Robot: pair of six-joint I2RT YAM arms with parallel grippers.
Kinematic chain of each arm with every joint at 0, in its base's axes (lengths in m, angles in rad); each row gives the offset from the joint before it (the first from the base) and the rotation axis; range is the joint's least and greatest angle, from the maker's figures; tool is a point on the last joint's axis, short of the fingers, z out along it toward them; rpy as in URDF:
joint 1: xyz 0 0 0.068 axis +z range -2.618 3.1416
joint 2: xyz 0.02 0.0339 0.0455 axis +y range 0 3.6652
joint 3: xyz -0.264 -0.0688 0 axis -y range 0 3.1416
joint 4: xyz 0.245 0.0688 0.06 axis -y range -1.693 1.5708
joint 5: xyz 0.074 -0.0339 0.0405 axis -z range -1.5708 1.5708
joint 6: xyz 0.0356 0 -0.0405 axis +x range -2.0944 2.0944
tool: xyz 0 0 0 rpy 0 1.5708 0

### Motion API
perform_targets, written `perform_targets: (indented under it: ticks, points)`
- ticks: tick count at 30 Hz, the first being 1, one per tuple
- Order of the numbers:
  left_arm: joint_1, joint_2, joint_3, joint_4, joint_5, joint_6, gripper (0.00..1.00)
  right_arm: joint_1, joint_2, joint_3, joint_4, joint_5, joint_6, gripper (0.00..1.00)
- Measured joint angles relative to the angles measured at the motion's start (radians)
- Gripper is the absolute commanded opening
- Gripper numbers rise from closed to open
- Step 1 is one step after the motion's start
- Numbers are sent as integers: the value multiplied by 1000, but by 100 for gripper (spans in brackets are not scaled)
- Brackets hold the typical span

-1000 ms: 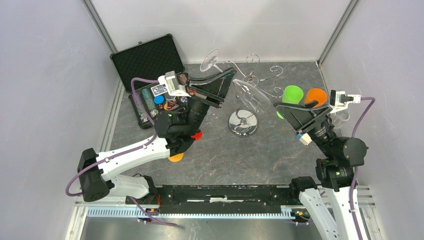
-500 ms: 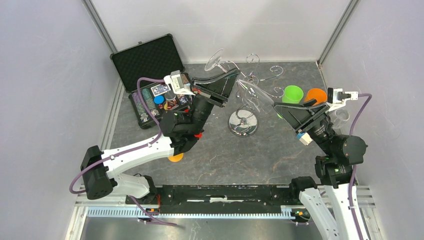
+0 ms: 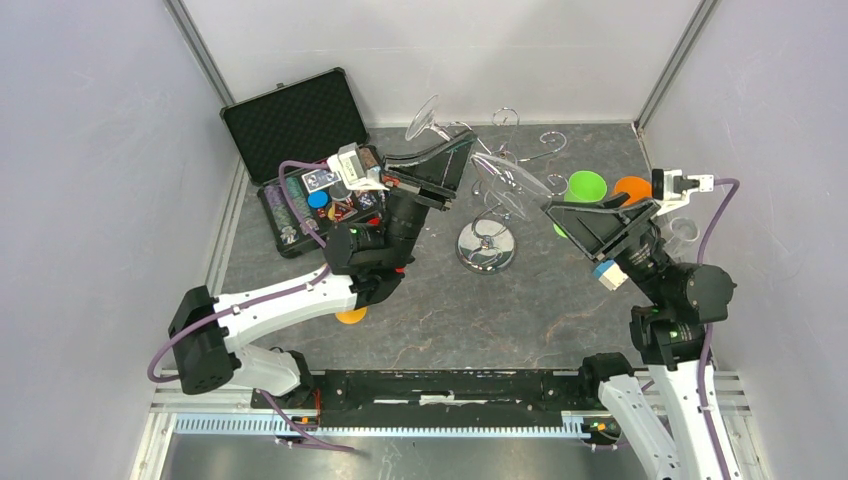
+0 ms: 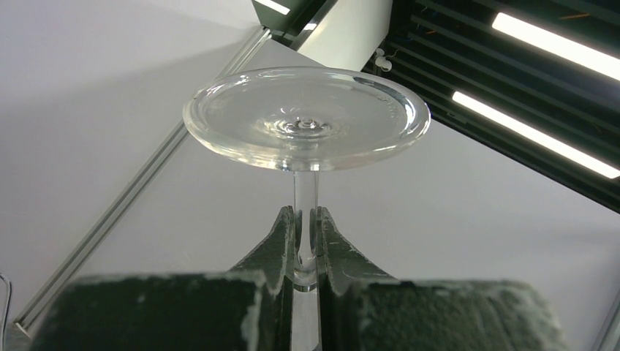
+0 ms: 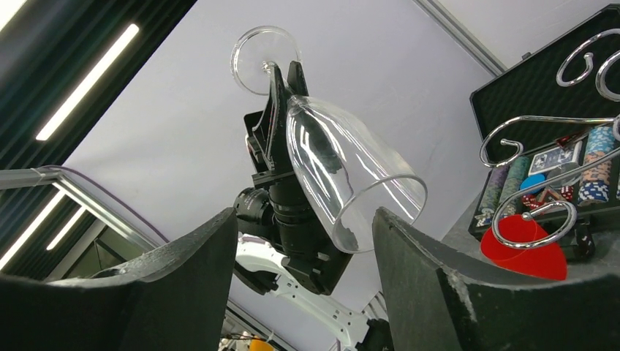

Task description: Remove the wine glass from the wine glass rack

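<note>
I see left gripper (image 4: 305, 241) pinching the clear, stemmed wine glass (image 4: 307, 117) by its stem | axis slants: foot far-left, bowl mouth facing my right gripper (image 5: 303, 219), fingers spread, near.

Bright, even light fell from ceiling strips (image 4: 545, 40) overhead, shadows on the table (image 3: 560, 310) lay faint and soft, glare glinted off the rack (image 3: 487, 247), and the left wrist view blurred its own near fingers (image 4: 351, 292) at the bottom edge.
</note>
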Motion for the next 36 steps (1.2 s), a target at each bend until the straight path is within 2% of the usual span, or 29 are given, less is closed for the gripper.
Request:
perform_targets:
  ticks: [3,7,15,24,36]
  points:
    - [0,6,2,6,-5,-2,2,0,11,3,18,-2,4,58]
    - [0,9,4,18,-10,-13,2,0,38,3,95,-6,36,48]
    - [0,16,26,47,-12,-61,2,0,80,3,240,-12,79,44]
    - [2,34,39,43,-13,-94,2,4,126,14,266,-35,72,46]
    - [21,59,56,24,-21,-150,3,27,157,24,266,-24,30,1]
